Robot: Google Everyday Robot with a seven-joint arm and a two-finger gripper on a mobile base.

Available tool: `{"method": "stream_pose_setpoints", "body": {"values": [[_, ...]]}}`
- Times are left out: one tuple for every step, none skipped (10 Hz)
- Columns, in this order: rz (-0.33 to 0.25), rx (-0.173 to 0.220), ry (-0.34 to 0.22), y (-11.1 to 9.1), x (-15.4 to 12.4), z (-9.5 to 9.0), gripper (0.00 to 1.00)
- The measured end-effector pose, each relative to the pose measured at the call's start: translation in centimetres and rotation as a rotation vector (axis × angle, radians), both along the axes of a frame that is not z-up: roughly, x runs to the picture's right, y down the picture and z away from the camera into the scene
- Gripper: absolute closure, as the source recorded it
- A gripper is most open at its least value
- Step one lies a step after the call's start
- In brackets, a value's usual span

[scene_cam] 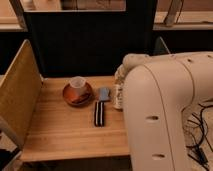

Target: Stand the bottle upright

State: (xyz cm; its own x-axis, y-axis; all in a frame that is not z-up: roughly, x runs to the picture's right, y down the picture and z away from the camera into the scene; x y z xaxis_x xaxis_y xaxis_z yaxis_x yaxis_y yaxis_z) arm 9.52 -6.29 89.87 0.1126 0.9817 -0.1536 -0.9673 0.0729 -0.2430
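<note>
The gripper's [118, 102] fingers are shut tight, with nothing between them. The gripper hangs pointing down, well above the right side of the desk [60, 132], about halfway between the back and front edges. It is pale and partly hidden behind the arm.

Just to the left of the gripper lies the bottle [99, 113]. It is flat on its side on the desk. Its body is dark with pale stripes, and its blue-grey end points toward the back edge. That blue-grey end is well below the gripper, and they do not touch.

Left of the bottle's blue-grey end sits a round brown saucer [67, 96]. A small pale cup [77, 82] stands upright on it.

The big white arm [165, 110] fills the right side and covers the desk's right edge. A tan side wall [17, 95] stands along the left edge. A dark wall [80, 45] stands along the back edge. Black cables [200, 125] lie off to the right of the arm.
</note>
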Motion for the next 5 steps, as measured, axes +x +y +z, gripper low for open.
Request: {"method": "stream_pose_setpoints", "body": {"values": [[0.008,0.011,0.005,0.0,0.1,0.0,1.0],[0.011,0.02,0.007,-0.1,0.1,-0.1,1.0],[0.014,0.034,0.009,-0.6,-0.3,-0.2,1.0],[0.015,0.049,0.008,-1.0,-0.8,-0.2,1.0],[0.013,0.066,0.007,-1.7,-1.3,-0.1,1.0]]}}
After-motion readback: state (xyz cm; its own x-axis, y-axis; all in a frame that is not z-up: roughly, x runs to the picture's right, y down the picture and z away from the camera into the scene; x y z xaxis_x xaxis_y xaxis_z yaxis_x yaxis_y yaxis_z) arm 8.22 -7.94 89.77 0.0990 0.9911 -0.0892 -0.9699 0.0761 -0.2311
